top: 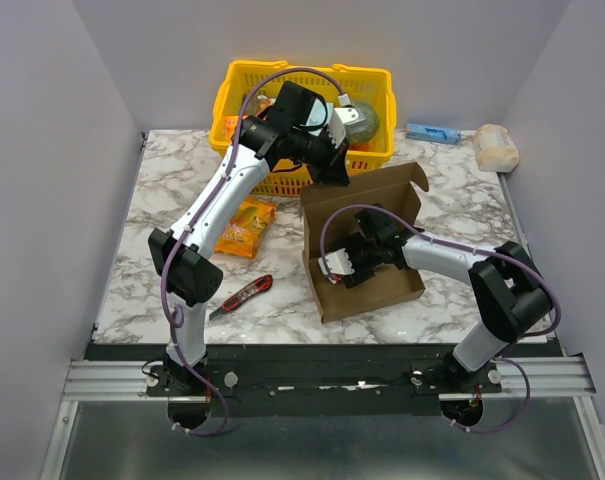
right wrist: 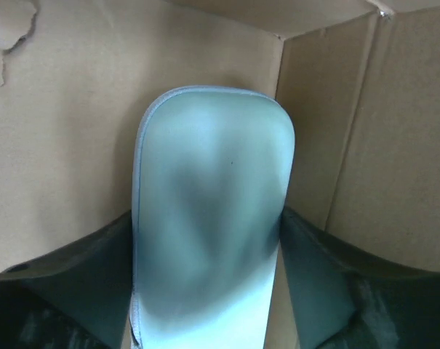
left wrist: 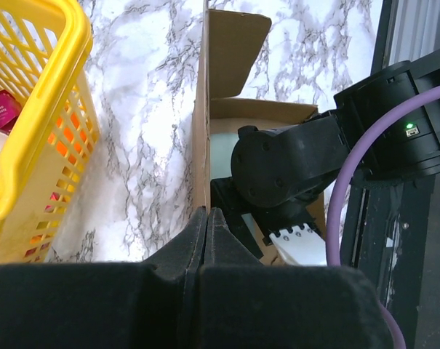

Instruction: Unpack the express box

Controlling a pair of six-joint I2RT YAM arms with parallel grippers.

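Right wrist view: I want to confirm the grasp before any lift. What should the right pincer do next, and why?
Probably close the right pincer fully on the pale rounded pouch before lifting. Its fingers flank the pouch inside the express box, yet a firm grip isn't evident. The left pincer is shut on the box wall, which should steady it.

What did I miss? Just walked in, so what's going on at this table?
Two robot arms are unpacking the express box. The left hand is shut on the box's upright cardboard edge, apparently holding it steady. The right hand is down inside the box, with its fingers on either side of a pale flat pouch. Whether it grips the pouch yet is unclear.
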